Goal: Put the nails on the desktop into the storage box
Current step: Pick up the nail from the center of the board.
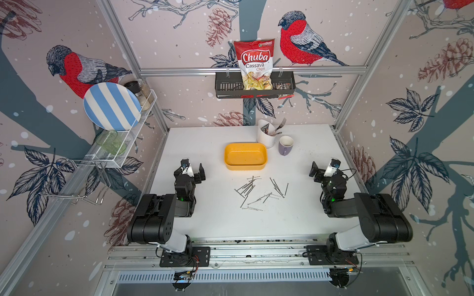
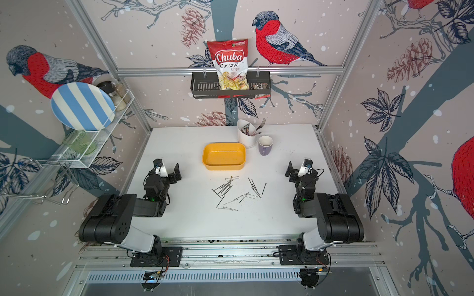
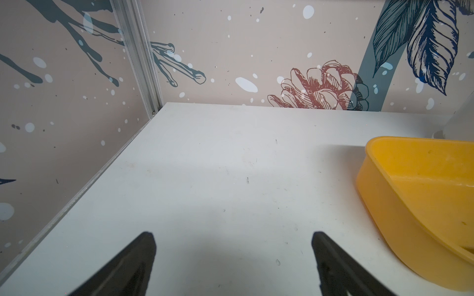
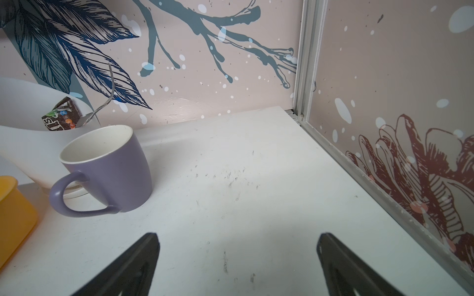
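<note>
Several dark-grey nails (image 1: 247, 188) (image 2: 225, 188) lie scattered in a loose heap on the white desktop (image 1: 218, 220), just in front of the storage box. The yellow-orange storage box (image 1: 245, 156) (image 2: 223, 155) stands empty at mid-table; its side also shows in the left wrist view (image 3: 410, 194) and a corner of it in the right wrist view (image 4: 12, 212). My left gripper (image 1: 191, 171) (image 3: 233, 237) hovers open to the left of the nails. My right gripper (image 1: 323, 170) (image 4: 238, 237) hovers open to their right. Only bare table shows between each pair of fingers.
A purple mug (image 1: 285, 145) (image 4: 107, 164) and a white cutlery holder (image 1: 265, 133) with a fork (image 1: 280, 124) stand behind and right of the box. A black basket (image 1: 225, 87) hangs on the back wall, a wire rack with a striped plate (image 1: 112, 106) on the left wall.
</note>
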